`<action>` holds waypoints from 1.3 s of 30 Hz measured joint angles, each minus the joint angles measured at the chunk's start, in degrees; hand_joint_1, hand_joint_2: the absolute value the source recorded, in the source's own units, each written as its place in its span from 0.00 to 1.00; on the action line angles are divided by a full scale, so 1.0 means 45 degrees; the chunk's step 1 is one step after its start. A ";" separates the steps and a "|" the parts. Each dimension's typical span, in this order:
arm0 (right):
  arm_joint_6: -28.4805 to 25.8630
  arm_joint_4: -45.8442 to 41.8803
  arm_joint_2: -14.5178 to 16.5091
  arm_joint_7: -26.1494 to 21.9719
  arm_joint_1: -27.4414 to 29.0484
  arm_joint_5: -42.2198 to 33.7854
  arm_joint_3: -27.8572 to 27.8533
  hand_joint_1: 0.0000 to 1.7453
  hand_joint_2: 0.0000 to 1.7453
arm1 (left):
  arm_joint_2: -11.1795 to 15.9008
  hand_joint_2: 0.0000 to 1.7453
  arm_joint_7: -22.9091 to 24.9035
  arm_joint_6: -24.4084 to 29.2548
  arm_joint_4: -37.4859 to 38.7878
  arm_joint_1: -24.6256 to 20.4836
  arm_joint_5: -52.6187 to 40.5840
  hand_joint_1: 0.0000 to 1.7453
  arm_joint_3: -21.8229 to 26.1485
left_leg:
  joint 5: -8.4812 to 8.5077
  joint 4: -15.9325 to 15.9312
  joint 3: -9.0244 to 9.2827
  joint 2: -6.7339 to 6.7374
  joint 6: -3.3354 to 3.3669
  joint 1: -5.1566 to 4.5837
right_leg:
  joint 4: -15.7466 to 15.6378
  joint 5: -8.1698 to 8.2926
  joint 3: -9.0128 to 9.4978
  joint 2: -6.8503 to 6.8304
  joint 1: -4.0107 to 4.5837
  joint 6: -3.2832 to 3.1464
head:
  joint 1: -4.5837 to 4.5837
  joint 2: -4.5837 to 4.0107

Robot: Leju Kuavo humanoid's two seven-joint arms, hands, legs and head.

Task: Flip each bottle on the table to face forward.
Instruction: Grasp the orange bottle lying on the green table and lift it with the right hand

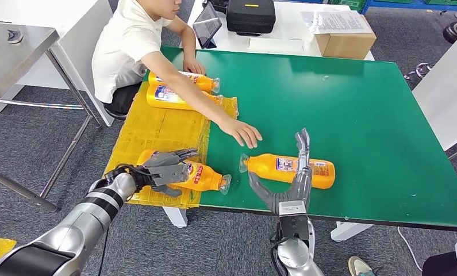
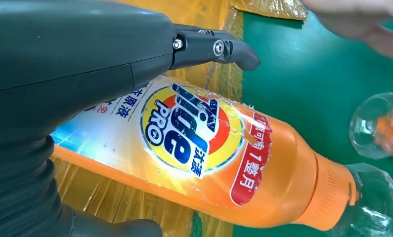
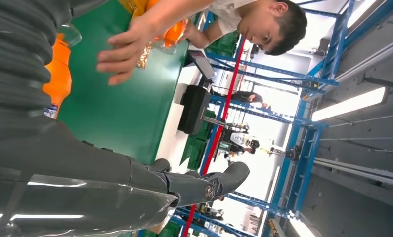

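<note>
Two robot hands at two lying bottles

Lower left, the left robot hand [image 1: 167,168] is open over an orange plastic detergent bottle [image 1: 200,176] on the yellow plastic sheet, label up. Lower centre, the right robot hand [image 1: 298,172] is held spread wide near another orange bottle [image 1: 289,168]; close evenly before rolling it.
</note>
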 joint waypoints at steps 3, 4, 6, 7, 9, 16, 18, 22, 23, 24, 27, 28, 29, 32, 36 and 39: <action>0.0000 0.0028 -0.0043 0.0001 -0.0026 -0.0017 0.0040 0.00 1.00 | 0.0055 1.00 -0.0382 0.0028 -0.0155 0.0129 0.0460 0.00 -0.0141 | 0.0000 0.0000 -0.0001 0.0000 0.0000 -0.0001 | -0.0001 0.0000 -0.0002 0.0000 -0.0001 0.0000 | 0.0000 0.0000; 0.0000 0.0033 -0.0058 0.0002 -0.0031 -0.0016 0.0056 0.00 1.00 | 0.0059 1.00 -0.0636 0.0162 -0.0282 0.0265 0.0714 0.00 -0.0189 | 0.0000 0.0000 -0.0001 0.0001 0.0000 -0.0001 | -0.0001 0.0000 -0.0005 0.0001 -0.0001 0.0000 | 0.0001 0.0000; -0.0010 0.0035 -0.0090 0.0000 -0.0031 -0.0004 0.0096 0.00 1.00 | 0.0024 1.00 -0.1176 0.0690 -0.0683 0.0702 0.1316 0.00 -0.0243 | 0.0000 0.0001 -0.0007 0.0006 0.0000 -0.0002 | -0.0002 0.0000 -0.0020 0.0004 -0.0001 0.0000 | 0.0001 0.0000; -0.0022 0.0035 -0.0107 0.0000 -0.0026 0.0016 0.0112 0.00 1.00 | -0.0033 1.00 -0.1357 0.1075 -0.0974 0.0996 0.1623 0.00 -0.0251 | 0.0000 0.0001 -0.0014 0.0008 0.0000 -0.0002 | -0.0002 0.0000 -0.0031 0.0005 -0.0002 0.0000 | 0.0001 0.0000; -0.0060 0.0035 -0.0139 -0.0001 -0.0012 0.0086 0.0123 0.00 1.00 | -0.0212 1.00 -0.1468 0.1898 -0.1675 0.1606 0.2124 0.00 -0.0257 | 0.0000 0.0002 -0.0040 0.0008 0.0000 -0.0003 | -0.0003 0.0001 -0.0058 0.0005 -0.0002 0.0001 | 0.0002 0.0000; -0.0102 0.0034 -0.0204 -0.0001 0.0048 0.0188 0.0123 0.00 1.00 | -0.0663 1.00 -0.1429 0.2883 -0.3250 0.2707 0.2444 0.00 -0.0290 | 0.0000 0.0004 -0.0091 0.0016 0.0001 -0.0002 | -0.0002 0.0003 -0.0114 0.0008 0.0000 0.0003 | 0.0000 0.0000; -0.0106 0.0032 -0.0217 0.0000 0.0063 0.0269 0.0123 0.00 1.00 | -0.0774 1.00 -0.1350 0.3259 -0.3647 0.2903 0.2626 0.00 -0.0295 | 0.0000 0.0004 -0.0097 0.0015 0.0001 -0.0001 | -0.0002 0.0003 -0.0119 0.0008 0.0002 0.0002 | 0.0000 0.0000; -0.0107 0.0032 -0.0230 0.0000 0.0122 0.0424 0.0123 0.00 1.00 | -0.1024 1.00 -0.1259 0.3562 -0.4717 0.3312 0.3475 0.00 -0.0415 | 0.0000 0.0004 -0.0110 0.0016 0.0000 0.0000 | -0.0001 0.0002 -0.0127 0.0008 0.0002 0.0002 | 0.0000 0.0000; -0.0107 0.0030 -0.0231 -0.0001 0.0128 0.0464 0.0123 0.00 1.00 | -0.1064 1.00 -0.1246 0.3551 -0.4990 0.3404 0.3685 0.00 -0.0470 | -0.0001 0.0004 -0.0112 0.0016 0.0000 -0.0001 | -0.0002 0.0002 -0.0129 0.0008 0.0002 0.0002 | 0.0000 0.0000; -0.0108 0.0030 -0.0232 -0.0001 0.0133 0.0509 0.0123 0.00 1.00 | -0.1091 1.00 -0.1237 0.3541 -0.5228 0.3487 0.3835 0.00 -0.0520 | -0.0001 0.0004 -0.0113 0.0016 0.0000 -0.0001 | -0.0002 0.0002 -0.0131 0.0008 0.0001 0.0002 | 0.0000 0.0000; -0.0112 0.0030 -0.0233 -0.0001 0.0153 0.0598 0.0123 0.00 1.00 | -0.1134 1.00 -0.1234 0.3535 -0.5815 0.3687 0.4019 0.00 -0.0621 | -0.0001 0.0004 -0.0114 0.0015 0.0000 -0.0001 | -0.0004 0.0002 -0.0131 0.0008 0.0001 0.0002 | 0.0000 0.0000; -0.0112 0.0030 -0.0233 -0.0001 0.0163 0.0605 0.0123 0.00 1.00 | -0.1143 1.00 -0.1232 0.3535 -0.5957 0.3733 0.4034 0.00 -0.0639 | -0.0001 0.0004 -0.0114 0.0015 0.0000 -0.0001 | -0.0004 0.0002 -0.0131 0.0008 0.0001 0.0002 | 0.0000 0.0000; -0.0112 0.0030 -0.0233 0.0000 0.0174 0.0622 0.0123 0.00 1.00 | -0.1150 1.00 -0.1231 0.3535 -0.6070 0.3769 0.4057 0.00 -0.0652 | -0.0001 0.0004 -0.0114 0.0015 0.0000 -0.0001 | -0.0003 0.0002 -0.0131 0.0008 0.0001 0.0002 | 0.0000 0.0000; -0.0112 0.0077 -0.0228 0.0001 0.0199 0.1335 0.0065 0.00 1.00 | -0.1177 1.00 -0.1195 0.3616 -0.6367 0.3893 0.4498 0.00 -0.0690 | -0.0001 0.0004 -0.0113 0.0016 0.0000 -0.0001 | -0.0003 0.0003 -0.0132 0.0008 0.0001 0.0002 | -0.0001 0.0000; -0.0119 0.0919 -0.0069 0.0007 0.0236 0.5544 -0.0987 0.00 1.00 | -0.1761 1.00 -0.0777 0.4404 -0.7066 0.4453 0.7556 0.00 -0.0534 | 0.0000 0.0005 -0.0121 -0.0002 0.0001 -0.0003 | -0.0005 0.0002 -0.0134 -0.0006 -0.0001 0.0004 | -0.0002 0.0000; -0.0125 0.1279 0.0075 0.0013 0.0260 0.7810 -0.2570 0.00 1.00 | -0.2458 1.00 -0.0447 0.5314 -0.7503 0.4857 1.0911 0.00 -0.0490 | -0.0001 0.0006 -0.0140 -0.0026 0.0003 -0.0012 | -0.0007 0.0001 -0.0135 -0.0030 -0.0009 0.0006 | 0.0001 0.0000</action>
